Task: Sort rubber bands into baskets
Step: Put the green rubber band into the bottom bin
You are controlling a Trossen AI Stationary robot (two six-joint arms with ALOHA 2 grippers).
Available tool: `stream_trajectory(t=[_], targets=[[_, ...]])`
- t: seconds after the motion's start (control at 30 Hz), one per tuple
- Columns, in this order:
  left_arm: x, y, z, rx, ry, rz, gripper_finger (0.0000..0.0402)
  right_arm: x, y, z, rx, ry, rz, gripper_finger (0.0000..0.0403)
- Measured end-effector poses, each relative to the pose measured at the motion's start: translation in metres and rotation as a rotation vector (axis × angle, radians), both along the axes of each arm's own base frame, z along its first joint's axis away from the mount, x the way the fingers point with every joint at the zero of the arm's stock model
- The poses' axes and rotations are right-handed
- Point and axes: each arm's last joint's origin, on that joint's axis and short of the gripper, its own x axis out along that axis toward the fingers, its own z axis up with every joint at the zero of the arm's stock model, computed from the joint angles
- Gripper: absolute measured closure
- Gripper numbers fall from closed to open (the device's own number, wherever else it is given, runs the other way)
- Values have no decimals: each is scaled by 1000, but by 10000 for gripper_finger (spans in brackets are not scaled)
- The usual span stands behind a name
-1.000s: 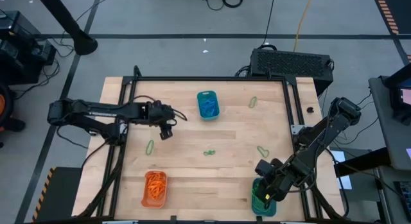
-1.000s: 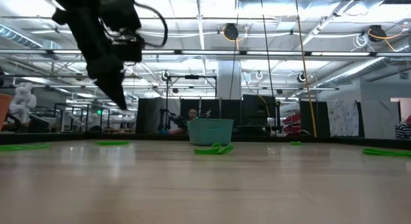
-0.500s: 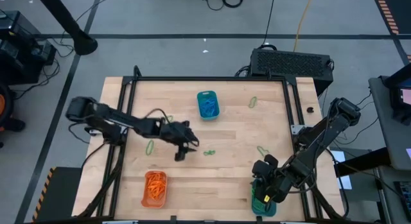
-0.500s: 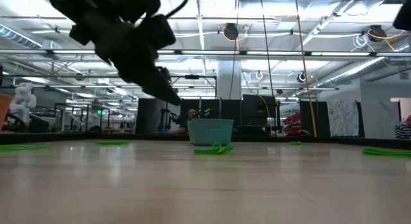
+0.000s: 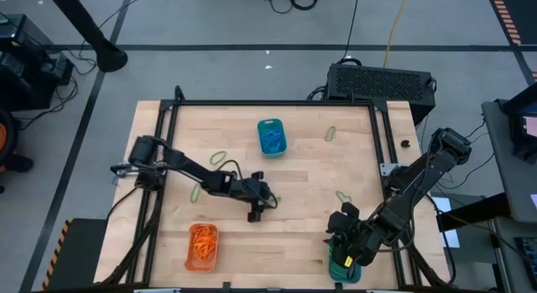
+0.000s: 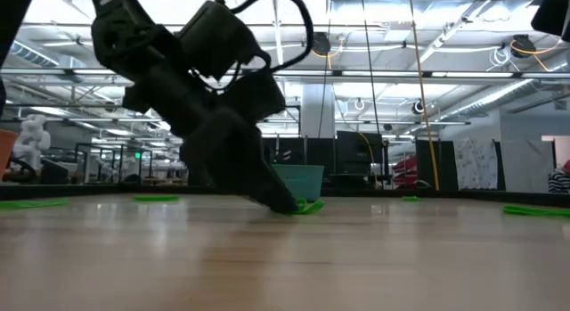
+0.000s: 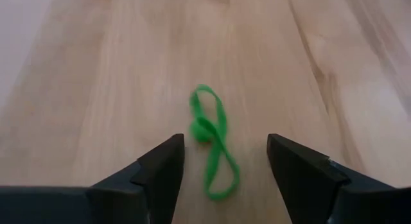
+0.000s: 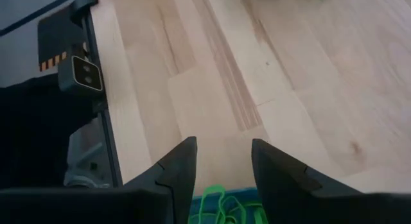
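Note:
A twisted green rubber band [image 7: 212,147] lies flat on the wooden table near its middle [image 5: 275,199]. My left gripper [image 7: 225,142] is open and low over the table, one finger on either side of the band and apart from it [image 5: 268,198]. The low view shows its fingertips [image 6: 283,202] just above the wood beside the band [image 6: 309,207]. My right gripper [image 5: 346,258] hangs open over the teal basket [image 5: 344,271] at the near right corner, which holds green bands [image 8: 221,208]. A second teal basket [image 5: 270,136] holds blue bands, and the orange basket [image 5: 201,247] holds orange ones.
More green bands lie loose on the table: one at the far right [image 5: 332,133], one at the right [image 5: 342,196] and two at the left [image 5: 195,192] [image 5: 218,156]. A black frame [image 5: 252,103] runs round the table's edges.
My left gripper has swung from the table's far left toward the middle and come down, tipping its fingers to a flatter slant, until it stands low around the green band. The band has not moved.

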Motion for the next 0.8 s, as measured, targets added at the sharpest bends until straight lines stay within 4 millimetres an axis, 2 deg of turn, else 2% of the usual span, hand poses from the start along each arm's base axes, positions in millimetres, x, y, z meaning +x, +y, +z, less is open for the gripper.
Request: stream_trajectory(t=[0.2,0.3,0.4,0.53,0.57,0.67,0.8], targets=[[12,-2,-10,8,4,9,173,1,1,1,14,-13,0,261],[13,-1,-10,7,4,8,195,1,1,1,15,-14,0,261],[12,-1,-10,7,6,9,253,1,1,1,8,-18,0,261],[12,-1,-9,9,9,10,369,2,0,1,-12,-40,-17,261],[12,-1,-7,10,8,8,384,2,0,1,-16,-44,-19,261],[9,0,2,16,0,7,389,2,-1,1,-32,-57,-28,261],[6,1,39,22,-98,-3,396,7,-2,3,-143,-165,-65,261]])
